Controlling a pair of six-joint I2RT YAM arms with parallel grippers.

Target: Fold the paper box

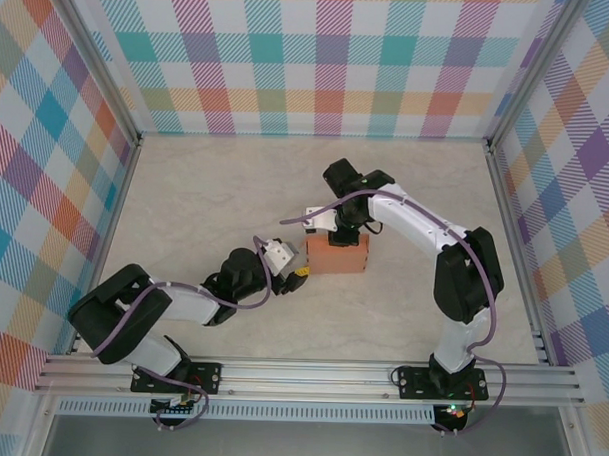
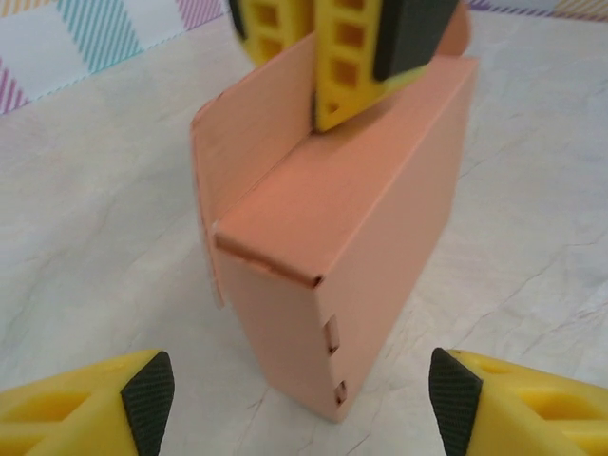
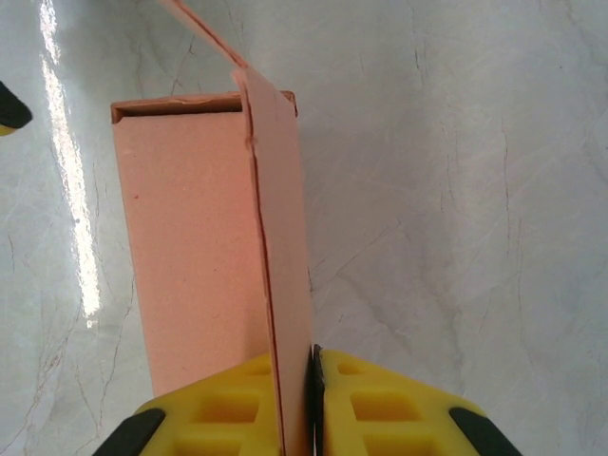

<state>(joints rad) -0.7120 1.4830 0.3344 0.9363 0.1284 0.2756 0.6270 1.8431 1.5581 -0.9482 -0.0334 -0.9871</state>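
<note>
**Paper box (image 1: 336, 257) (image 2: 351, 256) (image 3: 218, 237): salmon-orange, standing on edge**

Location: middle of the pale marbled worktop (image 1: 205, 215), with bare surface on every side and the plaid walls (image 1: 290, 57) well apart. One long flap stands upright. Right hand (image 1: 346, 229) (image 3: 299, 389): pinched narrow on that flap from above. Left hand (image 1: 288, 262) (image 2: 302, 391): wide, fingertips either side of the box's near end, apart from it. Arms crowd the left and far sides.

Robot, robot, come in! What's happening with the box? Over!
Right gripper shut on box. Left gripper open, facing it. Box upright, partly folded. Nothing in the way.
</note>
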